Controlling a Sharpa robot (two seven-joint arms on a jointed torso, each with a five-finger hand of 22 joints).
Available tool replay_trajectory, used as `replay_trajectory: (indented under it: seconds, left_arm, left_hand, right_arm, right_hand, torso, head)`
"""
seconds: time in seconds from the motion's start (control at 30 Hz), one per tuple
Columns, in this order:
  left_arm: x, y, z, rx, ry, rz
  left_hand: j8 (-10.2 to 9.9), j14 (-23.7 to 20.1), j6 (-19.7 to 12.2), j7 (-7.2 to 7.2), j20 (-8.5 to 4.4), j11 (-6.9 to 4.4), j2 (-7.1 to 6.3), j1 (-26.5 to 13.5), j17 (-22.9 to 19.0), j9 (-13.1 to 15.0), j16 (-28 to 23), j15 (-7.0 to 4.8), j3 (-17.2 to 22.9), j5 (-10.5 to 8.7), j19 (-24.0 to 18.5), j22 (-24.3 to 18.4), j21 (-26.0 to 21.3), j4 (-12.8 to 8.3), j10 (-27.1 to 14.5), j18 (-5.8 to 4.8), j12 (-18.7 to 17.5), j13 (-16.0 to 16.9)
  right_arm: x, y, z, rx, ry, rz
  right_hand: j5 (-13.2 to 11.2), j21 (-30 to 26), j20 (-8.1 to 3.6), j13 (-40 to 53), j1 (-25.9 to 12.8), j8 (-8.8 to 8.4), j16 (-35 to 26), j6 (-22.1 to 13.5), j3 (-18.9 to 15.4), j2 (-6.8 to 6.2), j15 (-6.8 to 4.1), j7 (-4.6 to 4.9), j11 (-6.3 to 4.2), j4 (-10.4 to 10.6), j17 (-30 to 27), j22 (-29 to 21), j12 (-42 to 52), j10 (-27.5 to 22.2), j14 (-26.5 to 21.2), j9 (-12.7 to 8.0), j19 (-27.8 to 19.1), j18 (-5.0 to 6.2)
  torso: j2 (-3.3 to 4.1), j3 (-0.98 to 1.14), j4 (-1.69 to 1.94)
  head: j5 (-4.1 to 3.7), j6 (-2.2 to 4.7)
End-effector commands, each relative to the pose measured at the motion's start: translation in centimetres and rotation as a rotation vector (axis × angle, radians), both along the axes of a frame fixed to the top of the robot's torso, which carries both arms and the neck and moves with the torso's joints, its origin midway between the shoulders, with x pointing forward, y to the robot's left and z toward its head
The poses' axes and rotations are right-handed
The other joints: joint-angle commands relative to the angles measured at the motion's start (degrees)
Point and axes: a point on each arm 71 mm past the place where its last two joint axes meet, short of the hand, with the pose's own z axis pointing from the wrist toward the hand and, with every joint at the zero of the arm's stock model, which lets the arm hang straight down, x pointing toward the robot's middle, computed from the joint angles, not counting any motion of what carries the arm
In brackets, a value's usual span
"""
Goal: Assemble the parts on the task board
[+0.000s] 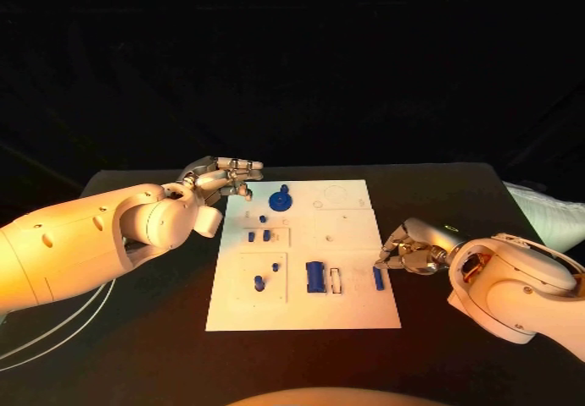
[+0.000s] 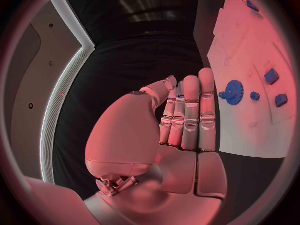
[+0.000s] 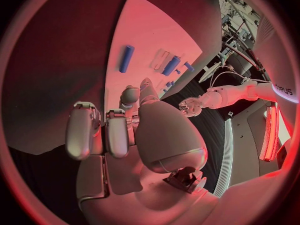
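Hands: left hand (image 1: 223, 180) flat-fingered, holding nothing; right hand (image 1: 403, 255) curled, empty beside smooth white task board (image 1: 353, 309).

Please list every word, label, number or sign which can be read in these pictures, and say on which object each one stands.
"...PUS": only the end of a word in dark letters, on a pale panel at the rim of the right wrist view; the beginning is cut off.
Task board: faint outlines around the parts, no readable text.
Left hand, right hand: no markings that can be read.
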Motion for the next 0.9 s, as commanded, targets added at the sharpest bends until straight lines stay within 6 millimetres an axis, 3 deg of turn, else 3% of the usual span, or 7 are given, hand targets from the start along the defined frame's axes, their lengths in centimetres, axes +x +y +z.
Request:
replay_trajectory:
  seconds: [0.03,0.2,0.9]
  left_arm:
    - [-0.1,-0.3,0.1,-0.008,-0.010,-0.012]
    - [-0.1,-0.4,0.1,-0.010,-0.010,-0.016]
    - [-0.1,-0.3,0.1,-0.009,-0.007,-0.016]
  left_hand:
    - [0.3,-0.1,-0.4,0.04,0.07,-0.13,0.43,-0.1,-0.1,0.0,-0.1,0.04,-0.3,0.13,0.3,-0.1,-0.4,-0.1,-0.5,0.66,0.1,0.1]
    - [0.3,-0.1,-0.4,0.04,0.07,-0.13,0.43,-0.1,-0.1,0.0,-0.1,0.04,-0.3,0.13,0.3,-0.1,-0.4,-0.1,-0.5,0.66,0.1,0.1]
    - [0.3,-0.1,-0.4,0.04,0.07,-0.13,0.43,-0.1,-0.1,0.0,-0.1,0.04,-0.3,0.13,0.3,-0.1,-0.4,-0.1,-0.5,0.66,0.1,0.1]
  right_arm:
    - [-0.1,-0.3,-0.9,-0.095,0.024,0.010]
    - [0.1,-0.4,-1.9,-0.121,0.038,-0.006]
    - [0.3,1.3,-3.8,-0.165,0.061,0.040]
  right_hand:
    - [0.5,-0.5,0.02,-0.4,-0.5,-0.34,-0.3,-0.1,-0.2,0.08,0.24,-0.08,0.04,0.4,3.3,-0.2,-0.6,-0.2,3.6,-0.1,-0.6,0.18]
    - [3.4,-0.7,0.01,-0.9,-1.7,-0.39,-0.4,0.6,-0.5,0.03,0.13,-0.31,-0.11,1.6,3.3,-0.4,-1.1,0.3,3.7,0.0,-0.6,0.25]
    - [3.3,-0.6,-0.04,-0.5,-2.5,-0.49,-0.4,1.0,-1.0,-0.76,0.09,-0.41,-0.18,2.4,3.4,-0.3,-0.8,0.9,3.7,0.0,-0.5,0.22]
  torso:
    - [0.03,0.14,-0.10]
    - [0.05,0.08,0.19]
    - [0.09,0.11,0.20]
  head:
    - [-0.05,0.05]
    - [-0.16,-0.16]
    - [0.04,-0.53]
